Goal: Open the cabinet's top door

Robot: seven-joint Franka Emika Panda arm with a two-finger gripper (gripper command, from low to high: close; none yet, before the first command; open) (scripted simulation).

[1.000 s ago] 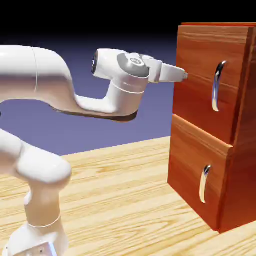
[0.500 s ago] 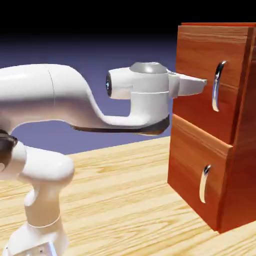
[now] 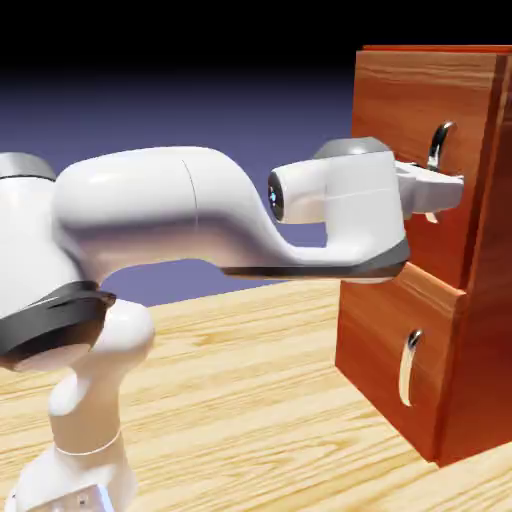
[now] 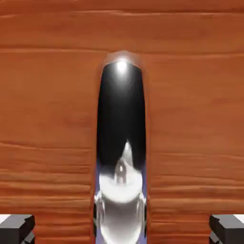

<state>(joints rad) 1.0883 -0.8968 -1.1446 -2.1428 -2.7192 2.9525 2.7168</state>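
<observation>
The reddish-brown cabinet [image 3: 470, 330] stands at the exterior view's right. Its top door [image 3: 395, 100] carries a long curved silver handle [image 3: 439, 134]. My gripper [image 3: 446, 190] is up against that door, with its fingers on either side of the handle's middle. In the hand view the handle [image 4: 121, 119] runs up the centre over the door's wood [image 4: 47, 95]. The grey fingertips [image 4: 16, 228] sit far apart at the two bottom corners, clear of the handle, so my gripper [image 4: 122, 229] is open. The hand hides the handle's lower part in the exterior view.
Below the top door is a shorter panel [image 3: 375, 320] with a small silver handle [image 3: 408, 368]. The cabinet rests on a light wooden table [image 3: 250, 400]. My white arm [image 3: 170, 210] spans the view from the left at door height.
The arm has stretched to the right and slightly down. The hand went from well short of the cabinet to straddling the top door's handle.
</observation>
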